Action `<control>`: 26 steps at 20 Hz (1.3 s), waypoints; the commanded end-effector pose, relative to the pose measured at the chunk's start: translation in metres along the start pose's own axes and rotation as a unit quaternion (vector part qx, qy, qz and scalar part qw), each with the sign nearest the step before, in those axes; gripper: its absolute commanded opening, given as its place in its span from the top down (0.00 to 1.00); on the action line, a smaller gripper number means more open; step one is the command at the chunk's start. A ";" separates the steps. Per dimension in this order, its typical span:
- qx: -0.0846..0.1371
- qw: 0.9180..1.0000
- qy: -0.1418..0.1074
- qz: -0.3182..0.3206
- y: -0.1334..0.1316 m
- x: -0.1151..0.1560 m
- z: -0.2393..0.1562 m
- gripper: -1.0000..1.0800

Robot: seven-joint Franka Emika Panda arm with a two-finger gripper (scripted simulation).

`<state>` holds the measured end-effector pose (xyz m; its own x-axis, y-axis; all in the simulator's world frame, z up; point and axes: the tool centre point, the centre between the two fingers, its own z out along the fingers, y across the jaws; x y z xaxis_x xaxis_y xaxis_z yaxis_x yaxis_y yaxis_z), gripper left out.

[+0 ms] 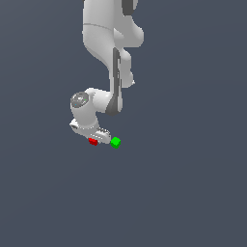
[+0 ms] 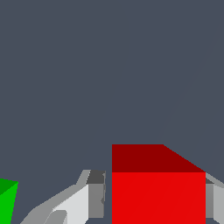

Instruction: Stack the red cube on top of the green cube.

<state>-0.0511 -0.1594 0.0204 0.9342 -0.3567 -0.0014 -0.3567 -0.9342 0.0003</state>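
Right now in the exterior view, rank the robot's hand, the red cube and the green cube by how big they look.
1. Hand, clearly largest.
2. Green cube and red cube: no ranking. The red cube looks smaller only because the hand partly covers it.

green cube (image 2: 7, 202) cut by wrist view's edge, red cube (image 1: 93, 141) partly hidden under claw (image 1: 96, 137), arm's base out of frame

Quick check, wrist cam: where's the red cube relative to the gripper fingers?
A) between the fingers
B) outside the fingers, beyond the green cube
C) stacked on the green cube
A: the red cube sits between the two fingers, with a gap showing on one side; the green cube stands apart beside the gripper.
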 end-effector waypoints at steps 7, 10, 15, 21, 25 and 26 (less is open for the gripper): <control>0.000 1.000 0.001 0.000 0.000 0.001 0.000 1.00; 0.000 1.000 0.001 0.000 0.000 0.000 0.000 1.00; 0.000 1.000 0.001 0.000 0.000 0.000 -0.007 1.00; 0.000 1.000 0.001 0.000 0.000 -0.001 -0.036 1.00; 0.000 1.000 0.001 0.000 0.000 -0.001 -0.065 1.00; 0.000 1.000 0.001 0.000 0.000 -0.001 -0.072 1.00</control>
<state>-0.0519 -0.1591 0.0815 0.9341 -0.3570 -0.0004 -0.3570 -0.9341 -0.0003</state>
